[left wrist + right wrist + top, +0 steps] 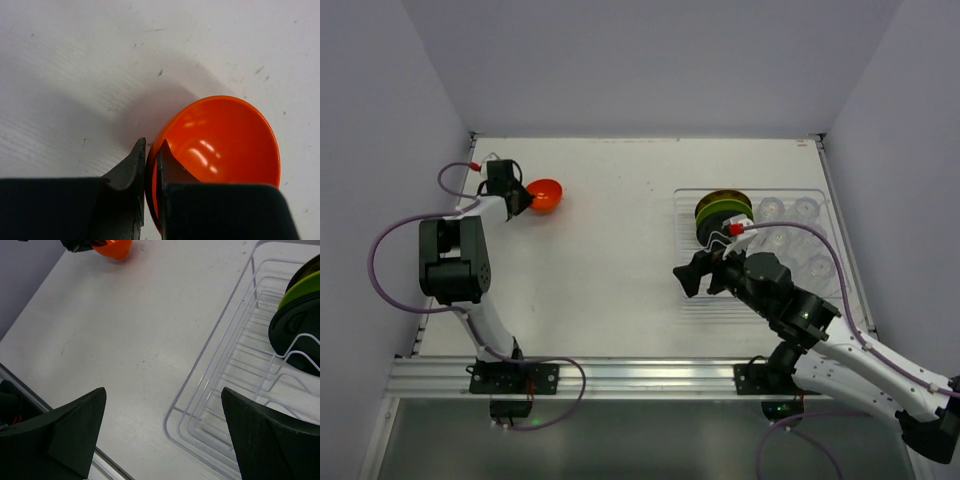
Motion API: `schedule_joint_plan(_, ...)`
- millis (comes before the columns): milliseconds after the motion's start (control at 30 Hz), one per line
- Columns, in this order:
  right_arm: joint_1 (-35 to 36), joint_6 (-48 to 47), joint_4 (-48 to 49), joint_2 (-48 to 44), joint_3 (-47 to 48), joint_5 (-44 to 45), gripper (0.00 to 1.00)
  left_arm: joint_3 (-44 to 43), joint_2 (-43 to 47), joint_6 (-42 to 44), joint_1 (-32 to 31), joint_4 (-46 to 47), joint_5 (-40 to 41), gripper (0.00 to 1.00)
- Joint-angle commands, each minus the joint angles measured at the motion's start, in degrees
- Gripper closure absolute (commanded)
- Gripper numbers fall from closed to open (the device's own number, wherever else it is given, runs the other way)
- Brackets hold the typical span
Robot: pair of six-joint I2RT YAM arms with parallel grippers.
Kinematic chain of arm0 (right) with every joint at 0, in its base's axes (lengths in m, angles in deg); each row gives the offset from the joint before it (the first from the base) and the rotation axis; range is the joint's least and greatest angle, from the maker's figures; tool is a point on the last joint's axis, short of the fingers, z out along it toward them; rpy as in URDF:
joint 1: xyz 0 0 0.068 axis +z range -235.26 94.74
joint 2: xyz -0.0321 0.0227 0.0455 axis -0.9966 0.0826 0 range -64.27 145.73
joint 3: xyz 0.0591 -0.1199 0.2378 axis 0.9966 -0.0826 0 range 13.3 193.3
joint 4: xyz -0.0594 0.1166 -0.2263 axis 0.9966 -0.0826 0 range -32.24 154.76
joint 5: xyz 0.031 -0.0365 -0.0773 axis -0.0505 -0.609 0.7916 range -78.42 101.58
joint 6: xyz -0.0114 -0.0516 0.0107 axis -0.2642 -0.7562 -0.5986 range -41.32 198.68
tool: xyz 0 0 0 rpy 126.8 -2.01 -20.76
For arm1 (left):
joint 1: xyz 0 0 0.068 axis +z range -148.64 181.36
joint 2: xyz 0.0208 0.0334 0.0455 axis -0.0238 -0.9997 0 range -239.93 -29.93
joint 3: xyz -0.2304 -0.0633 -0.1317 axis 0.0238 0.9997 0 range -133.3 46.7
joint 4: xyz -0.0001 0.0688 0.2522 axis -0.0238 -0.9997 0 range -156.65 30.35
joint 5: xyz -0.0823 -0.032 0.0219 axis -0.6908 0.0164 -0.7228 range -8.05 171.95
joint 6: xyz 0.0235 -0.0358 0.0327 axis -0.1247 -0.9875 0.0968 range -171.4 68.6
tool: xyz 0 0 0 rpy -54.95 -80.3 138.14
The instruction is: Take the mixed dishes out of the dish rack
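The left end effector (151, 165) is clamped on the bowl's (220, 145) rim at the tabletop's (620, 250) far left, seemingly to set it down well apart from the rack (235, 370), while the right end effector (162, 395) hangs spread by the rack's corner, near the upright plates (723, 213).

The white tabletop (620, 250) lies open between the small orange-red bowl (546, 194) far left and the clear wire-divided plastic dish rack (235, 370); upright black, green and yellow-brown plates (723, 213) crowd its far-left corner.
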Motion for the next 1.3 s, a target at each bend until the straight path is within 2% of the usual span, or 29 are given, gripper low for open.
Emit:
schedule_joint_plan(0,-3.9,0.1,3.0,1.8,-2.0,-4.6,0.01,0.6,1.5,0.8,-0.2,11.0,0.0,1.00)
schedule_joint_plan(100,-5.9,0.4,5.1,3.5,-2.4,-7.8,0.01,0.4,0.6,0.2,-0.2,10.8,-0.1,1.00)
schedule_joint_plan(267,-6.0,1.0,4.5,4.7,-1.2,-5.8,0.01,-1.6,-3.2,-0.2,-0.2,9.5,-1.5,1.00)
schedule_joint_plan(333,-5.9,1.1,2.9,4.4,0.2,-5.4,0.01,-1.6,-4.1,0.0,-0.2,9.5,-1.5,0.96)
schedule_joint_plan(433,-5.9,1.8,1.6,3.0,0.9,-3.5,0.01,-1.3,-4.5,-0.1,-0.2,9.4,-2.0,0.80)
schedule_joint_plan(467,-5.9,2.3,1.3,2.8,0.9,-2.7,0.01,-1.1,-4.3,-0.1,-0.2,8.9,-2.0,0.62)
schedule_joint_plan(533,-6.0,2.8,0.1,2.8,1.4,-1.6,0.01,-0.2,-3.7,-0.3,-0.2,9.0,-1.8,0.56)
schedule_joint_plan(567,-5.9,3.2,-0.5,3.1,1.9,-2.0,0.01,0.7,-2.5,-0.2,-0.2,9.1,-1.6,0.48)
schedule_joint_plan(633,-6.0,3.5,-1.2,3.6,2.8,-1.9,0.01,1.7,-1.6,-0.3,-0.2,9.0,-1.6,0.42)
schedule_joint_plan(733,-6.0,4.1,-1.7,5.0,4.3,-1.3,0.01,2.6,0.7,-1.2,-0.3,8.0,-1.5,0.18)
schedule_joint_plan(767,-6.1,4.2,-1.8,5.5,4.8,-1.2,0.01,2.9,2.2,-1.4,-0.4,7.5,-1.2,0.02)
schedule_joint_plan(933,-6.6,6.6,-3.0,11.5,8.4,0.3,0.01,3.9,7.5,-2.5,-2.2,4.7,0.0,0.00)
schedule_joint_plan(1133,-8.5,12.0,-3.0,18.0,12.6,-0.7,0.01,0.7,17.2,-5.0,-6.1,-12.2,8.5,0.00)
schedule_joint_plan(1233,-8.7,12.6,-3.5,18.4,15.1,-0.3,0.01,-0.7,24.9,-8.1,-7.7,-23.1,14.0,0.00)
schedule_joint_plan(1267,-8.7,13.0,-4.0,18.3,16.5,-0.2,0.01,1.0,31.9,-8.2,-8.8,-23.9,15.6,0.00)
